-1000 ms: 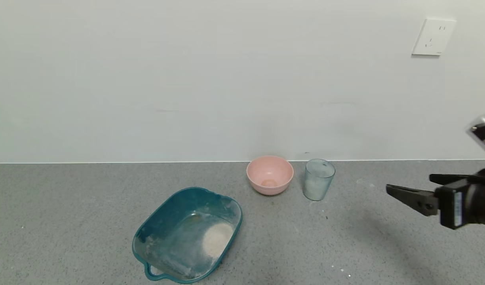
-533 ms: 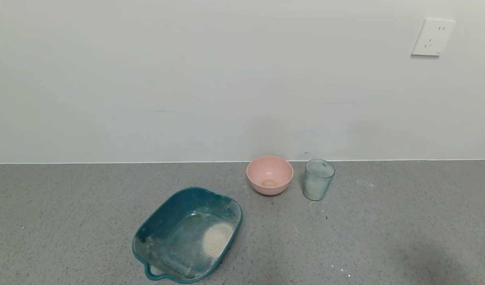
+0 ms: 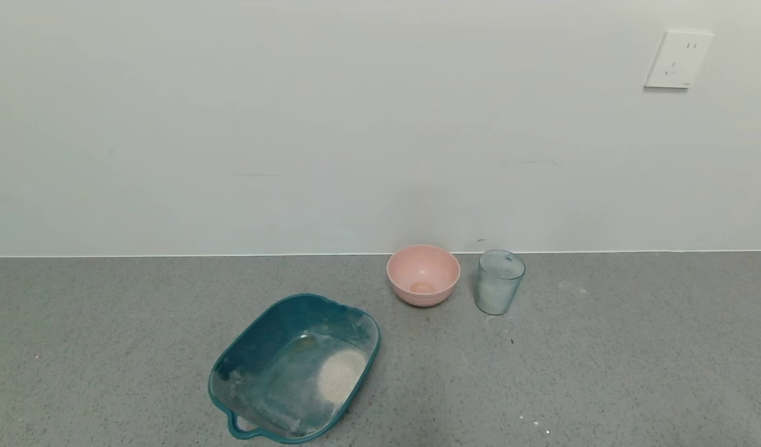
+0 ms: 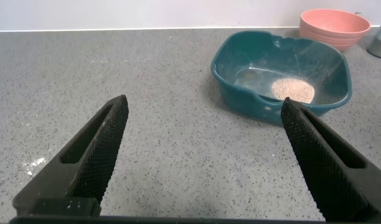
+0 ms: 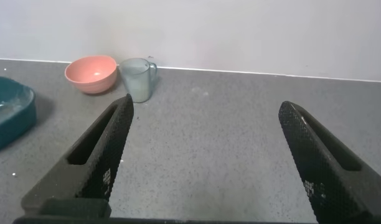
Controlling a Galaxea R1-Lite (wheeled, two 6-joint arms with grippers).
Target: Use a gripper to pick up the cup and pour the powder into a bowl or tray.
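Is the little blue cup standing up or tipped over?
Standing up. The cup sits upright on the counter beside the pink bowl, rim on top, whitish powder inside.

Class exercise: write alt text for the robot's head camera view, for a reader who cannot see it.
A ribbed, translucent blue-green cup holding white powder stands upright on a grey speckled counter beside a round pink bowl. Nearer the camera sits a dark teal plastic tray, dusted white, with a small beige heap. No gripper is visible.
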